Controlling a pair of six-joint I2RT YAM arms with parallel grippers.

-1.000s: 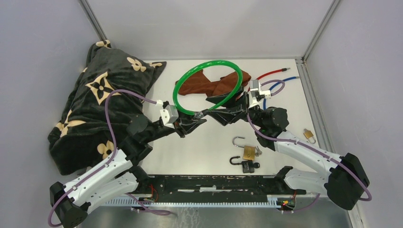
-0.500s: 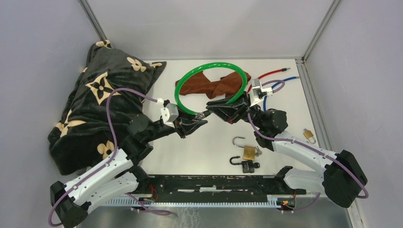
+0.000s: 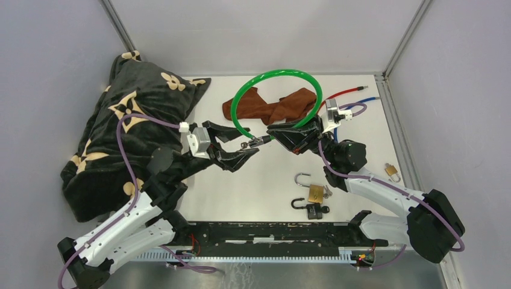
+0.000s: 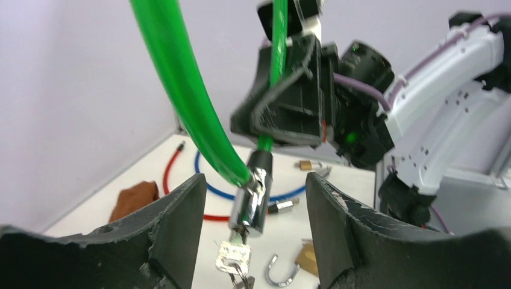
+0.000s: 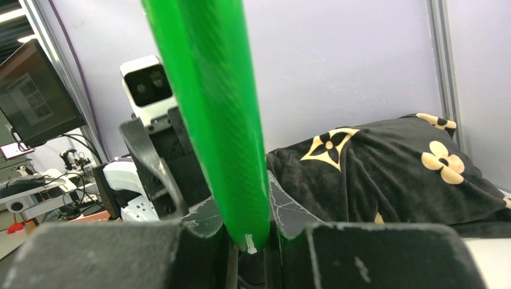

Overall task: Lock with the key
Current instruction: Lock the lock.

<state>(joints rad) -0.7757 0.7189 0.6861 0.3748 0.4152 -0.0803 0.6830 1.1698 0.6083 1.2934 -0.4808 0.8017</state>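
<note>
Right gripper is clamped on the green cable lock, gripping the tube just above its end fitting. This holds the loop up off the table, over the middle, so the lock end hangs free and steady for the other arm.

Left gripper has its fingers apart, one on each side of the chrome lock barrel and not touching it. The key sits in the bottom of the barrel with a second key dangling off it. This looks like the lead-in to pinching the key, though whether the barrel is latched already I can't tell.

The two arms meet nose to nose, one bracing the lock and one lined up on the key. That makes sense, since a turn needs something to react against.

Risk, as I judge it: the barrel hangs loose from the cable, so a close that's off-centre could just swing it aside.

No containers anywhere, so nothing is in anything.

Loose clutter:
- A brown cloth lies under the loop toward the far edge.
- A black flowered blanket is heaped at the left edge.
- Red and blue cables are in the far right corner.
- An open brass padlock and a black padlock are by the near edge.
- A small brass padlock is at the right edge.
</note>
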